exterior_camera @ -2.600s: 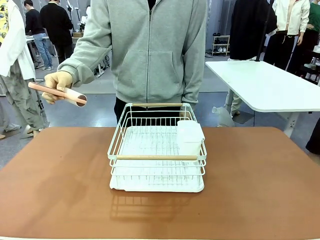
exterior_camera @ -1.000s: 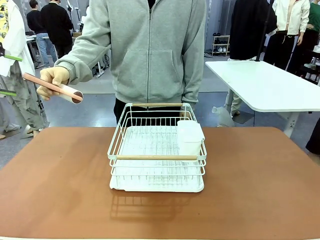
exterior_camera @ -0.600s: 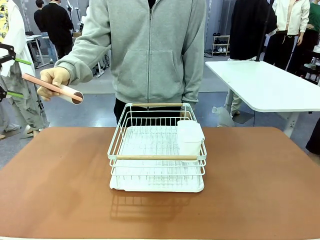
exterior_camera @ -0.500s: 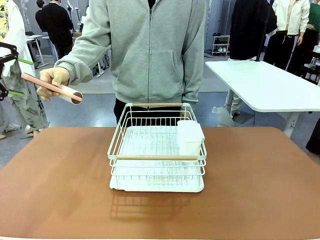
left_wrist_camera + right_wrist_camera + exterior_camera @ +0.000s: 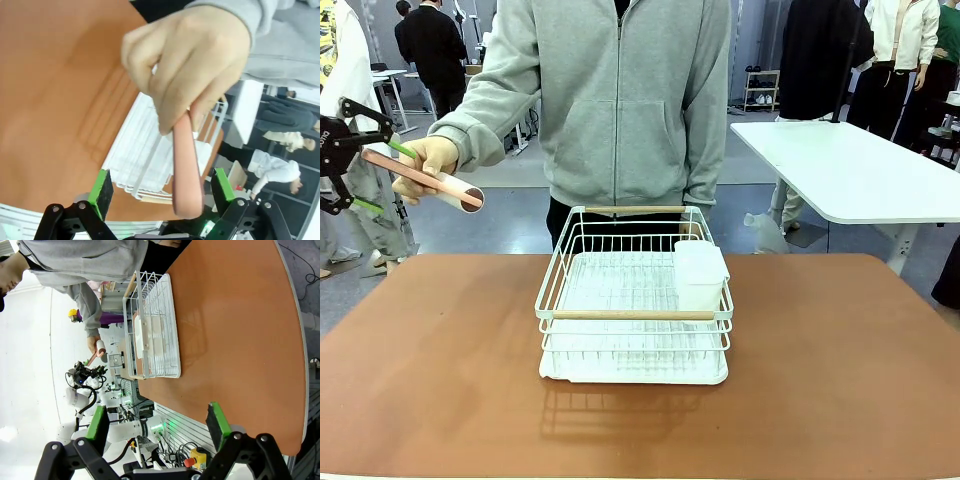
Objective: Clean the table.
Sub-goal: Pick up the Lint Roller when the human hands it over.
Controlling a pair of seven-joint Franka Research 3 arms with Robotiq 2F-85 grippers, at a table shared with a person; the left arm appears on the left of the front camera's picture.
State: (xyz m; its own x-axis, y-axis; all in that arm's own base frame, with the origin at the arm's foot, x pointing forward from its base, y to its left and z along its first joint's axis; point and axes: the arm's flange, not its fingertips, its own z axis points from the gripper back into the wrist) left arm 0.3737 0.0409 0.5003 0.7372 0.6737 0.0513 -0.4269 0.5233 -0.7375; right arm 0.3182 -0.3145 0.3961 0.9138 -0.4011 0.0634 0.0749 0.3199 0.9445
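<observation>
Left end effector (image 5: 382,178) now astride pink handle (image 5: 395,165), table (image 5: 440,380) well below.

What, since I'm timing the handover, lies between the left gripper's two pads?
The left wrist view shows the free end of a pink handle, held by the person's hand, between the open left gripper's pads, touching neither.

A smooth white-topped rectangular table on white legs (image 5: 850,170) stands at the right on a plain grey floor (image 5: 510,225), a small white open shelf unit (image 5: 761,90) sits farther back by a grey wall (image 5: 752,35), and several standing people in dark or white clothes (image 5: 432,50) fill the evenly lit room behind.
</observation>
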